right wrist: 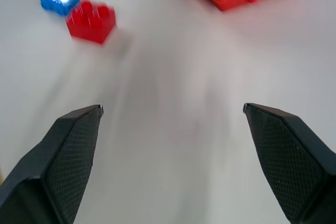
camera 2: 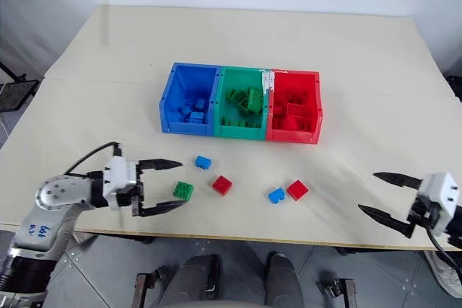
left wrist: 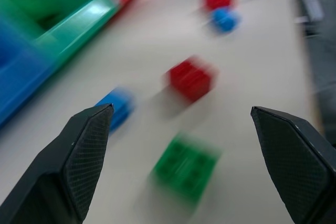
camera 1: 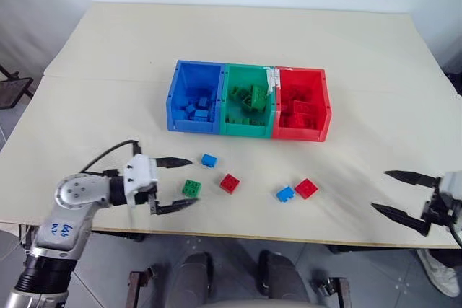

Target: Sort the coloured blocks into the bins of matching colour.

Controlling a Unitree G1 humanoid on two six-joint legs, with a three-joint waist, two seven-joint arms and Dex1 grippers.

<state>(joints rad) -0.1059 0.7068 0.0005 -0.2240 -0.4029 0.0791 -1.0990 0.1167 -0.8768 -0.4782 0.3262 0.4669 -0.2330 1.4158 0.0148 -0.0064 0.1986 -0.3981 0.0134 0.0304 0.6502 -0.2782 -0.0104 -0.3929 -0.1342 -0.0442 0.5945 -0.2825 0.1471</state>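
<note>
Nearest the camera, the left gripper [camera 1: 175, 184] reaches in level from the near left edge of the counter [camera 1: 108, 48], pointing toward the robot's right, its two black fingers spread wide apart and holding nothing. At the near right edge the right gripper [camera 1: 403, 194] hangs just off the counter, angled in toward the middle, its fingers likewise wide apart and empty.

Well back from both, in the middle of the counter, stand the three joined bins in a row: the blue bin [camera 1: 193, 70] on the left, the green bin [camera 1: 247, 130] in the middle, the red bin [camera 1: 299, 133] on the right. Each already holds several blocks of its own colour.

Five coloured blocks lie loose on the counter between the bins and the near edge. A green block [camera 1: 191, 188] sits just past the left gripper's fingertips, between their lines but touching neither. Beside it to the right is a red block [camera 1: 229, 182], and a small blue block [camera 1: 209, 159] lies a little farther back. Nearer the right side, another red block [camera 1: 306, 188] and another blue block [camera 1: 285, 193] lie side by side, touching or nearly so.
</note>
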